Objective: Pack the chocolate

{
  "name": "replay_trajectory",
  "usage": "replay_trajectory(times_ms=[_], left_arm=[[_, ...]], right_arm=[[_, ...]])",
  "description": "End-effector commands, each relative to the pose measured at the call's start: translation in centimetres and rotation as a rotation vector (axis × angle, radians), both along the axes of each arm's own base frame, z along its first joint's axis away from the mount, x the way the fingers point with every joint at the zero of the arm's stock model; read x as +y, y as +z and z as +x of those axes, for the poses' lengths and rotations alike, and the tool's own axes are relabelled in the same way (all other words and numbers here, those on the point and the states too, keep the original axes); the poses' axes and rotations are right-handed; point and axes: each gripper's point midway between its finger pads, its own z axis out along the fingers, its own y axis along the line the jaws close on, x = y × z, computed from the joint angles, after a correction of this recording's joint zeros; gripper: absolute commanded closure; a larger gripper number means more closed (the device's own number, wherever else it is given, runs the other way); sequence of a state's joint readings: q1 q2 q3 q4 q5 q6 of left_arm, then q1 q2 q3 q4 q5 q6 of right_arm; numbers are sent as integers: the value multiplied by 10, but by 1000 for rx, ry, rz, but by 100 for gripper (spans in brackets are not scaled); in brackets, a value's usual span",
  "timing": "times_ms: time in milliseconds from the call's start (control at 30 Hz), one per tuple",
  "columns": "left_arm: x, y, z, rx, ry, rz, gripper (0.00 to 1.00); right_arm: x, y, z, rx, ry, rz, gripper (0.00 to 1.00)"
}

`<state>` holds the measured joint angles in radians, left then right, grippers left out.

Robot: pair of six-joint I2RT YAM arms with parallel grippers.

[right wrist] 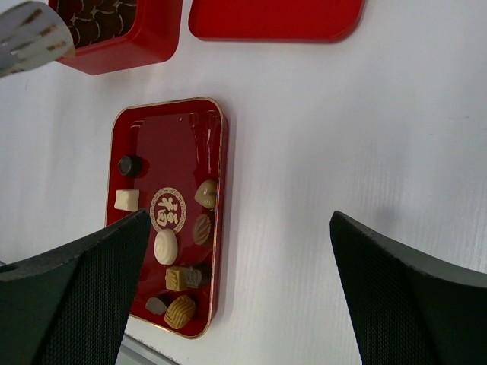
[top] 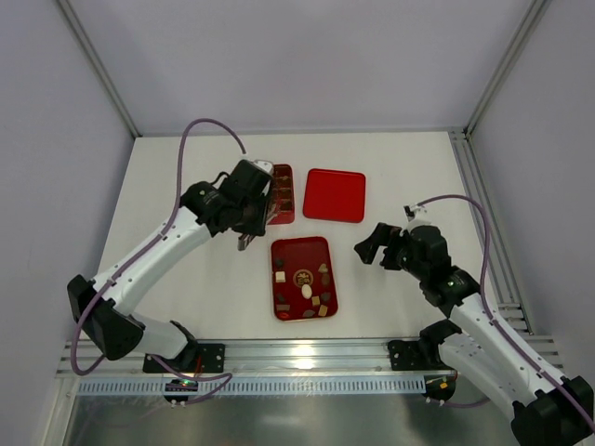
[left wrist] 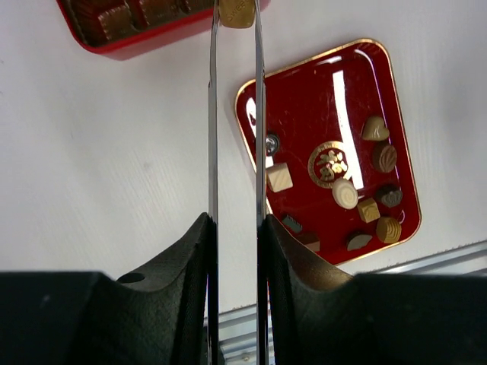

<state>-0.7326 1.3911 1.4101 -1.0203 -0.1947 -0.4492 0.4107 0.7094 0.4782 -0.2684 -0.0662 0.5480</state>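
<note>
Several chocolate pieces (top: 305, 290), dark, tan and cream-white, lie in a flat red tray (top: 299, 253) at the table's middle; they also show in the left wrist view (left wrist: 344, 193) and the right wrist view (right wrist: 166, 246). My left gripper (top: 263, 210) is shut, and its two thin metal blades (left wrist: 213, 114) pinch a tan chocolate (left wrist: 237, 11) at their tips, over the near edge of the red compartment box (left wrist: 122, 26). My right gripper (top: 367, 249) is wide open and empty (right wrist: 240, 228), over bare table right of the tray (right wrist: 167, 137).
The red box (top: 282, 193) holds dark pieces in its compartments and stands behind the tray. A flat red lid (top: 335, 195) lies to its right, also in the right wrist view (right wrist: 274, 19). An aluminium rail (top: 307, 358) runs along the near edge.
</note>
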Motion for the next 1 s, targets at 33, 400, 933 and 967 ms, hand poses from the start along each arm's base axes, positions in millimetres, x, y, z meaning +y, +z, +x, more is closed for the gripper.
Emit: replay_trajectory(times_ms=[33,400,933,967], left_arm=[[4,30,36,-93,37,-51,68],[35,32,103,-125,173,-42,69],[73,2,146,-71,277,13,69],[74,1,147,-70,278,15,69]], right_arm=[[7,22,11,-65,21,21,0],[13,20,16,-50,44,12,0],[17,18,18,-43,58,13,0],[16,17,18,-43,58,13,0]])
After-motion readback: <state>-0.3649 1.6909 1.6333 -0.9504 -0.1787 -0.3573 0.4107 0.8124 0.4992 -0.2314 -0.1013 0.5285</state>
